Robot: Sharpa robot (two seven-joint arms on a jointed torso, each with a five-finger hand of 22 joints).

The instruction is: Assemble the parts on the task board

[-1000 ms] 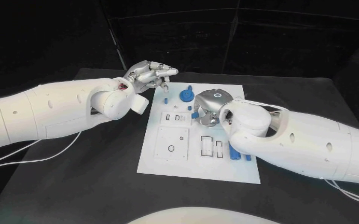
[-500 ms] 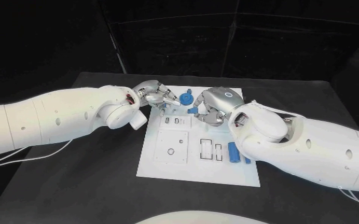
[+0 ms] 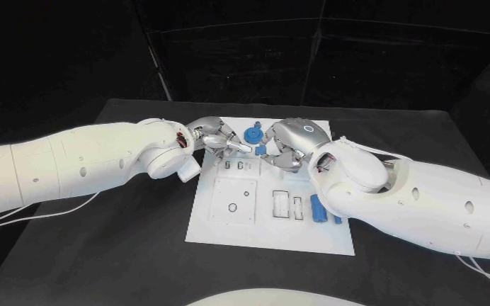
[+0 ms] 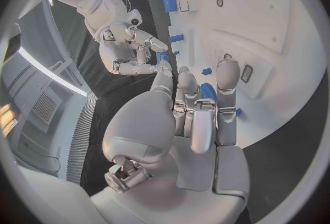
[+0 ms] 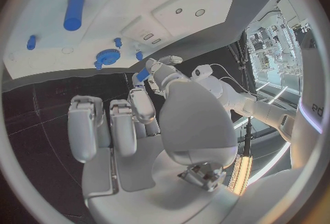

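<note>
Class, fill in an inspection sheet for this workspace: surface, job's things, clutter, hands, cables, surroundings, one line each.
Surface: black table.
Job's things: white task board mid-table; blue gear at its far end; blue cylinder near its right edge.
Clutter: nothing seen.
Hands: left hand and right hand both over the board's far end; the right hand pinches a small blue part; the left hand's hold cannot be told.
Cables: white cable on the table under the left arm.
Surroundings: black backdrop.
</note>
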